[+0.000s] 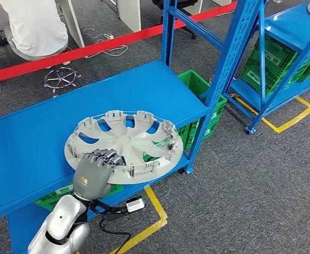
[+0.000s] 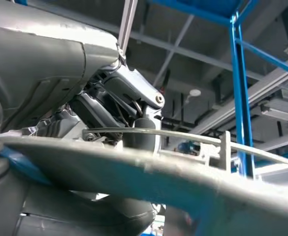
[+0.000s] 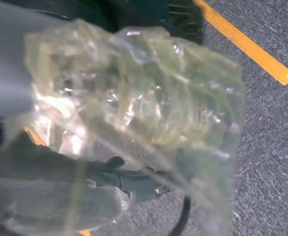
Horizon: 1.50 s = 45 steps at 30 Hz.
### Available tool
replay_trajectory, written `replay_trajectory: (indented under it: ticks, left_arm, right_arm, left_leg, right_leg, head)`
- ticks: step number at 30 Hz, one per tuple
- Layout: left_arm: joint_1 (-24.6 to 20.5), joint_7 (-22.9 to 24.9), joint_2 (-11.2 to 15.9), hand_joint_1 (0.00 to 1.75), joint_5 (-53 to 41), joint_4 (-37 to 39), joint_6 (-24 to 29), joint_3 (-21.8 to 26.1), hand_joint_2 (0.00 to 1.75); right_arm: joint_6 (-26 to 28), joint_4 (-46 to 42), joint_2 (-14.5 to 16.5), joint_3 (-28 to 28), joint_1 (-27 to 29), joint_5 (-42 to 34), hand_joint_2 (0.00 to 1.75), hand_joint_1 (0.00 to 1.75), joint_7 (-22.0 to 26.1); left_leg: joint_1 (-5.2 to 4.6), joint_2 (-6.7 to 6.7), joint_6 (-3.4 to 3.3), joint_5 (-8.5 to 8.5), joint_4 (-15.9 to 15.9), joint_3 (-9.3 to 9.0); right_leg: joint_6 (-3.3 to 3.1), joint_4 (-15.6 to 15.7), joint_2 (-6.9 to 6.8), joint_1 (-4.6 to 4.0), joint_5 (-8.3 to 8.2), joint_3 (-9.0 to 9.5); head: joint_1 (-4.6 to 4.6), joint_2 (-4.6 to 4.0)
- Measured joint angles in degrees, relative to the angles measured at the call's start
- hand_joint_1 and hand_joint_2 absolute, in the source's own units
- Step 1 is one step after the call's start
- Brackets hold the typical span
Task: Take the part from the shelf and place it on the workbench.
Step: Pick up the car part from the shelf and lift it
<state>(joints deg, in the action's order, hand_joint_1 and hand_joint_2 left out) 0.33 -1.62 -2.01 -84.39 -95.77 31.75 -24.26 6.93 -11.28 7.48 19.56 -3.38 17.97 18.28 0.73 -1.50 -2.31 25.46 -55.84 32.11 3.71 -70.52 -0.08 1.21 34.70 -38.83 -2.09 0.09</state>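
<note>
The right hand [image 3: 79, 191] is hard to make out — crumpled clear plastic film [image 3: 135, 98] blurs it, so whether it is spread or closed cannot be told. 1 grey wheel cover [image 1: 125, 143] lies flat on the blue shelf [image 1: 33, 137], its near edge overhanging the shelf's front. The left hand [image 1: 94, 172] grips that near rim, fingers [image 1: 107, 155] curled over the top — the thumb sits below in the left wrist view. 2 green crates [image 1: 195, 87] show under the shelf, partly hidden. 1 person [image 1: 33, 26] sits beyond the shelf, cut off.
</note>
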Motion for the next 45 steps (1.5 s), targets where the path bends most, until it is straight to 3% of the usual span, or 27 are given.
replay_trajectory:
  ticks: [1,2,4,6,7,10,11,13,15,16,17,18,20,22,25,26,27,30,31,32,33,35,37,38,40,42,45]
  left_arm:
    - [0.3,0.0,0.0,1.75,-0.2,-0.3,0.0,-0.2,1.75]
    - [0.5,0.1,0.0,1.75,-0.4,-0.6,0.1,-0.4,1.75]
    - [0.7,0.1,0.0,1.75,-0.9,-1.1,0.5,-0.7,1.75]
    - [1.0,0.1,0.0,1.75,-1.7,-1.9,1.1,-0.9,1.75]
    - [1.1,0.2,0.0,1.75,-2.0,-2.2,1.3,-1.0,1.75]
    - [1.5,0.2,0.1,1.75,-2.5,-3.1,1.9,-1.5,1.75]
    - [1.6,0.2,0.1,1.75,-2.7,-3.3,2.0,-1.7,1.75]
    - [1.7,0.2,0.2,1.75,-2.8,-3.7,2.4,-2.2,1.75]
    - [1.8,0.2,0.3,1.75,-3.1,-3.9,2.8,-2.8,1.75]
    - [1.8,0.1,0.4,1.75,-3.2,-4.0,3.0,-3.1,1.75]
    - [1.9,0.1,0.4,1.75,-3.3,-4.2,3.1,-3.4,1.75]
    - [1.9,0.0,0.5,1.75,-3.5,-4.3,3.2,-3.7,1.75]
    - [2.0,0.0,0.6,1.75,-4.1,-4.7,3.2,-4.1,1.75]
    - [2.2,0.0,0.6,1.75,-4.5,-5.0,3.3,-4.4,1.75]
    - [2.3,0.0,0.7,1.75,-5.0,-5.2,3.9,-4.9,1.75]
    - [2.3,0.0,0.8,1.75,-5.1,-5.3,4.1,-5.0,1.75]
    - [2.3,0.0,0.8,1.75,-5.3,-5.4,4.3,-5.1,1.75]
    - [2.4,0.0,0.9,1.75,-5.6,-5.5,4.8,-5.2,1.75]
    - [2.4,0.0,0.9,1.75,-5.6,-5.5,4.9,-5.2,1.75]
    - [2.4,0.0,0.9,1.75,-5.6,-5.5,4.9,-5.2,1.75]
    - [2.4,-0.1,1.0,1.75,-5.6,-5.5,5.0,-5.2,1.75]
    - [2.4,-0.3,1.0,1.75,-5.6,-5.6,5.1,-5.2,1.75]
    - [2.5,-0.7,1.0,1.75,-5.6,-5.8,5.5,-5.2,1.75]
    - [2.5,-0.9,1.0,1.75,-5.6,-5.9,5.7,-5.3,1.75]
    - [2.5,-1.1,0.9,1.75,-5.6,-6.0,6.0,-5.3,1.75]
    - [2.5,-1.1,1.0,1.75,-5.6,-6.1,6.1,-5.3,1.75]
    - [2.6,-1.1,1.1,1.75,-5.6,-6.1,6.2,-5.4,1.75]
  right_arm:
    - [0.2,0.0,0.0,0.0,0.0,0.0,0.0,0.0,0.0]
    - [0.5,0.0,0.0,0.0,0.0,0.0,0.0,0.0,0.1]
    - [1.1,0.0,0.1,0.1,-0.1,0.0,0.0,0.0,0.5]
    - [1.5,-0.1,0.4,0.3,-0.4,0.0,0.0,0.0,1.0]
    - [1.7,-0.1,0.6,0.3,-0.5,0.0,0.0,0.0,1.2]
    - [1.9,-0.1,0.7,0.5,-0.6,0.2,0.0,0.0,1.4]
    - [1.8,-0.1,0.7,0.5,-0.6,0.3,0.0,0.0,1.4]
    - [1.0,-0.1,0.7,0.5,-0.6,0.5,0.0,0.0,1.5]
    - [0.0,-0.1,0.7,0.6,-0.5,0.4,0.0,0.0,1.9]
    - [-0.4,-0.1,0.7,0.7,-0.5,0.4,0.0,0.0,2.2]
    - [-0.7,-0.1,0.7,0.7,-0.5,0.4,0.0,0.0,2.6]
    - [-1.0,-0.1,0.7,0.8,-0.5,0.3,0.0,0.0,2.9]
    - [-1.6,-0.1,0.7,0.9,-0.5,0.3,0.0,0.0,3.4]
    - [-1.9,-0.1,0.8,1.0,-0.5,0.3,0.0,0.0,3.6]
    - [-2.0,-0.1,0.8,1.2,-0.4,0.3,0.0,0.0,3.7]
    - [-1.9,-0.1,0.8,1.3,-0.4,0.3,0.0,0.0,3.7]
    - [-1.9,-0.1,0.8,1.3,-0.3,0.3,0.0,0.0,3.7]
    - [-1.8,-0.1,0.8,1.4,-0.4,0.4,0.0,0.0,3.6]
    - [-1.8,-0.1,0.8,1.4,-0.4,0.4,0.0,0.0,3.6]
    - [-1.8,-0.1,0.8,1.4,-0.3,0.4,0.0,0.0,3.6]
    - [-1.8,-0.1,0.8,1.4,-0.3,0.4,0.0,0.0,3.6]
    - [-1.8,-0.1,0.8,1.4,-0.4,0.5,0.0,0.0,3.6]
    - [-1.7,-0.1,0.8,1.4,-0.6,0.6,0.0,0.0,3.6]
    - [-1.6,-0.1,0.8,1.4,-0.7,0.6,0.0,0.0,3.6]
    - [-1.6,-0.1,0.8,1.4,-0.6,0.8,0.0,0.0,3.6]
    - [-1.5,-0.1,0.8,1.4,-0.6,0.9,0.0,0.0,3.6]
    - [-1.5,-0.1,0.8,1.4,-0.6,1.0,0.0,0.0,3.6]
  left_leg:
    - [0.06,-0.06,0.11,-0.05,0.0,0.04]
    - [0.2,-0.07,0.31,-0.09,-0.1,0.08]
    - [0.63,-0.04,1.04,-0.03,-0.5,0.2]
    - [0.71,0.04,2.13,0.06,-1.2,0.53]
    - [0.6,0.07,2.67,-0.02,-1.5,0.71]
    - [0.77,0.15,3.86,-0.14,-1.9,1.23]
    - [0.9,0.28,4.04,1.06,-2.9,1.71]
    - [0.91,0.68,4.03,5.83,-8.1,3.69]
    - [0.68,0.97,3.66,10.49,-15.6,5.81]
    - [0.5,1.03,3.35,11.3,-17.8,6.0]
    - [0.29,1.07,2.97,10.85,-18.0,5.21]
    - [0.02,1.11,2.53,9.44,-16.2,3.43]
    - [-0.55,1.31,1.45,6.73,-8.6,-1.94]
    - [-0.94,1.51,0.79,6.37,-2.4,-5.59]
    - [-1.18,1.42,0.31,5.84,-0.7,-5.62]
    - [-1.15,1.28,-0.06,5.26,-0.6,-5.29]
    - [-1.07,1.11,-0.42,4.6,-0.4,-4.8]
    - [-1.19,0.82,-0.97,2.72,-0.5,-2.54]
    - [-1.3,0.75,-1.0,2.13,-0.6,-1.69]
    - [-1.4,0.68,-0.99,1.58,-0.7,-0.83]
    - [-1.49,0.64,-0.97,1.09,-0.8,-0.05]
    - [-1.65,0.62,-0.78,0.22,-0.9,1.1]
    - [-1.83,0.57,-0.36,-0.61,-1.1,1.72]
    - [-1.86,0.53,-0.08,-1.05,-1.1,1.95]
    - [-1.8,0.55,0.53,-1.75,-1.2,2.4]
    - [-1.68,0.87,1.24,0.36,-2.6,3.32]
    - [-1.13,1.2,2.25,8.49,-12.3,6.07]
  right_leg:
    - [0.36,-1.8,-0.01,0.3,0.27,-0.48]
    - [0.72,-1.2,-0.05,0.64,-0.57,0.15]
    - [1.59,5.8,-0.27,1.36,-3.82,4.35]
    - [1.73,11.9,-0.19,1.54,-5.48,8.12]
    - [1.41,12.9,-0.04,1.48,-5.4,8.72]
    - [-0.42,12.5,0.35,1.17,-5.59,7.86]
    - [-1.07,12.4,0.36,1.07,-5.91,7.43]
    - [-2.34,12.5,0.32,0.76,-6.72,6.31]
    - [-3.05,12.5,0.33,0.15,-7.57,5.0]
    - [-3.22,12.4,0.34,-0.16,-8.02,4.36]
    - [-3.32,12.4,0.38,-0.43,-8.46,3.76]
    - [-3.34,12.4,0.45,-0.64,-8.89,3.24]
    - [-3.14,12.3,0.66,-0.98,-9.73,2.45]
    - [-2.64,12.3,0.78,-1.11,-10.62,1.95]
    - [-1.69,12.6,0.78,-0.9,-11.71,1.66]
    - [-1.42,12.2,0.73,-0.8,-10.96,1.31]
    - [-1.12,10.7,0.67,-0.72,-9.1,0.67]
    - [-0.38,0.5,0.46,-0.56,-1.25,-2.3]
    - [-0.26,-2.5,0.44,-0.55,-0.37,-2.69]
    - [-0.25,-3.8,0.43,-0.56,-0.74,-2.21]
    - [-0.35,-2.9,0.42,-0.58,-2.04,-0.67]
    - [-0.84,4.4,0.4,-0.69,-4.46,5.24]
    - [-1.32,12.6,0.38,-0.92,-4.31,10.93]
    - [-1.52,14.7,0.39,-1.06,-3.85,12.24]
    - [-2.16,15.8,0.32,-1.06,-4.21,12.05]
    - [-3.21,16.1,0.09,-0.82,-5.34,11.03]
    - [-3.94,15.9,-0.06,-0.69,-7.28,8.83]
  head:
    - [-0.02,0.0]
    - [-0.02,0.0]
    - [-0.01,0.0]
    - [0.33,0.0]
    - [0.43,0.0]
    - [0.34,0.0]
    - [0.28,0.0]
    - [0.05,0.0]
    - [-0.12,0.0]
    - [-0.16,0.0]
    - [-0.14,0.0]
    - [-0.15,0.0]
    - [-0.14,0.0]
    - [-0.1,0.0]
    - [-0.16,0.0]
    - [-0.14,0.0]
    - [-0.05,0.0]
    - [0.16,0.0]
    - [0.15,0.0]
    - [0.14,0.0]
    - [0.14,0.0]
    - [0.14,0.0]
    - [0.08,0.0]
    - [0.06,0.0]
    - [0.11,0.0]
    - [0.06,0.0]
    - [-0.15,0.0]
